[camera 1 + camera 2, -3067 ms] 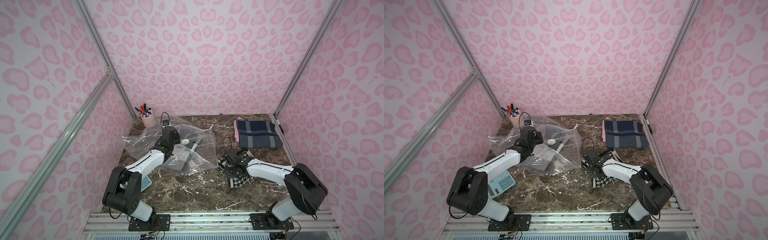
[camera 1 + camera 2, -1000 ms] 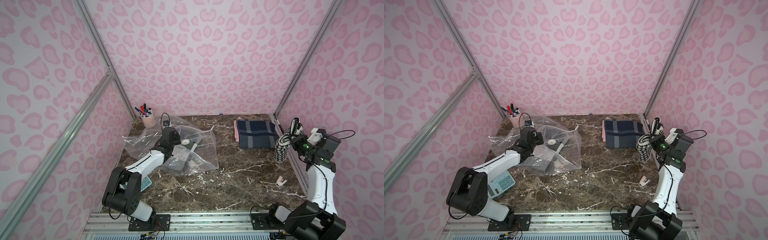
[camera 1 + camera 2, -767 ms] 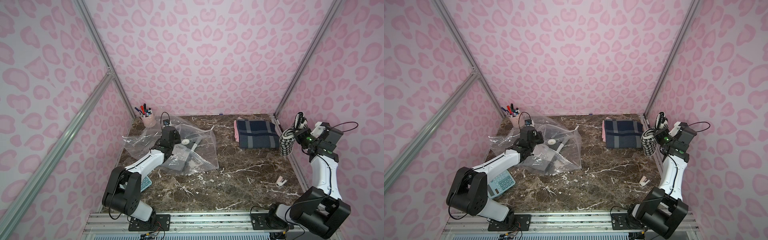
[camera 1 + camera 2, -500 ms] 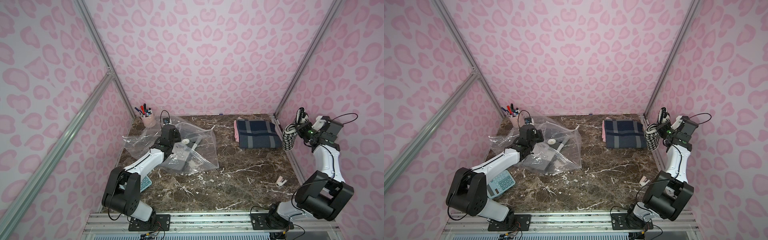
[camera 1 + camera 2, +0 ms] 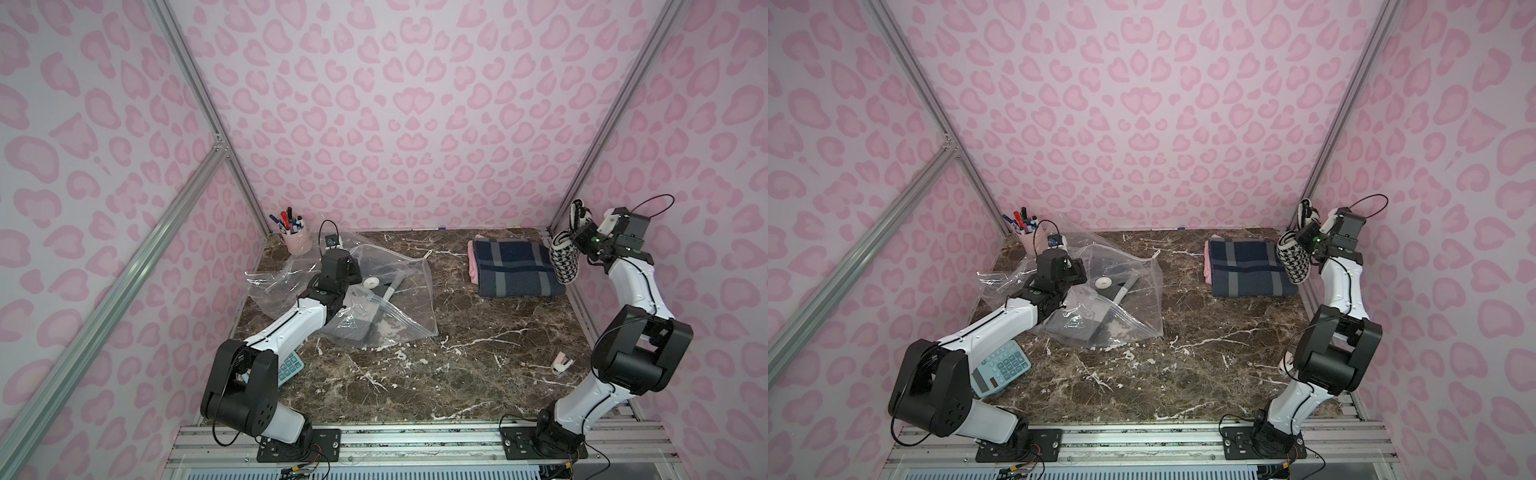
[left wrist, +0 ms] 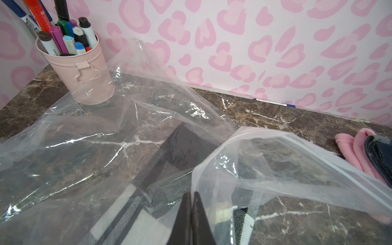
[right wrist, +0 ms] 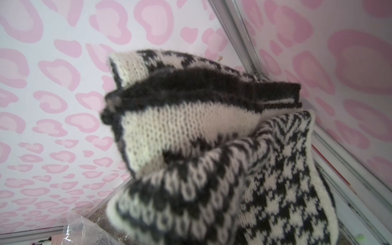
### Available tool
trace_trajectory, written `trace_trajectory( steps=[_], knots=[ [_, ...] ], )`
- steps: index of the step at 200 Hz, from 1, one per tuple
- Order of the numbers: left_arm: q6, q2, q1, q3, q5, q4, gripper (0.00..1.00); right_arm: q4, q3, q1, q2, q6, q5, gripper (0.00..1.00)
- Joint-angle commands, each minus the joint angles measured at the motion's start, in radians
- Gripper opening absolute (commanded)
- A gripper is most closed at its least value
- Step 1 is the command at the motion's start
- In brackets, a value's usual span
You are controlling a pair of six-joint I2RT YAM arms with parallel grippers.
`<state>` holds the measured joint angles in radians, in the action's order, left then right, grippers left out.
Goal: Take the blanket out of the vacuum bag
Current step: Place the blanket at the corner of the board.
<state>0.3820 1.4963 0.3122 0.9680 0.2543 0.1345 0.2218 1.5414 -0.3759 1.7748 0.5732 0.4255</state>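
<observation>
A metal rail point(image 5: 415, 436) runs along the near edge and carries both arm bases. Past it lies the dark brown marble surface point(image 5: 415, 374), boxed in by three walls of pink leopard print with aluminium posts in the far corners.

By the near left corner a pale blue calculator point(image 5: 1000, 368) lies partly under the left arm. Near the right edge sits a small pale object point(image 5: 560, 361), too small to name.

The vacuum bag point(image 5: 399, 299) sprawls crumpled over the left half of the surface, its white valve point(image 5: 370, 282) facing up. In the left wrist view the left tool point(image 6: 191, 194) has its two dark fingers pressed together, and the bag's film edge rises straight from their tips, so it pinches the bag. A black-and-white checked cloth point(image 6: 169, 165) shows through the plastic. Whether it lies inside the bag or under it I cannot tell.

Over the right edge, near the far right corner, the right tool point(image 5: 575, 232) holds the knitted black-and-white blanket point(image 5: 565, 262) up off the surface, clear of the bag. The knit wraps the fingers and hides them, and it fills the right wrist view, partly blurred.

In the far right corner rests a folded navy plaid blanket point(image 5: 513, 270) on a pink cloth point(image 5: 471, 259). In the far left corner stands a pink cup of markers point(image 5: 297, 241). The small black device with a cable point(image 5: 331, 240) beside it is the left arm's own wrist camera.
</observation>
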Motion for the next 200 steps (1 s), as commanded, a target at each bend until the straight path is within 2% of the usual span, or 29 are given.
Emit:
trace_trajectory(
  steps=[1, 104, 200],
  knots=[
    [-0.014, -0.005, -0.002, -0.003, 0.017, 0.014, 0.04, 0.025, 0.018, 0.040, 0.016, -0.044, -0.042, 0.00],
    [-0.004, -0.012, -0.002, -0.037, 0.011, 0.027, 0.04, -0.004, -0.077, 0.192, 0.070, -0.077, -0.090, 0.00],
    [0.004, -0.005, -0.002, -0.052, 0.005, 0.037, 0.04, -0.041, -0.119, 0.286, 0.115, -0.059, -0.094, 0.00]
  ],
)
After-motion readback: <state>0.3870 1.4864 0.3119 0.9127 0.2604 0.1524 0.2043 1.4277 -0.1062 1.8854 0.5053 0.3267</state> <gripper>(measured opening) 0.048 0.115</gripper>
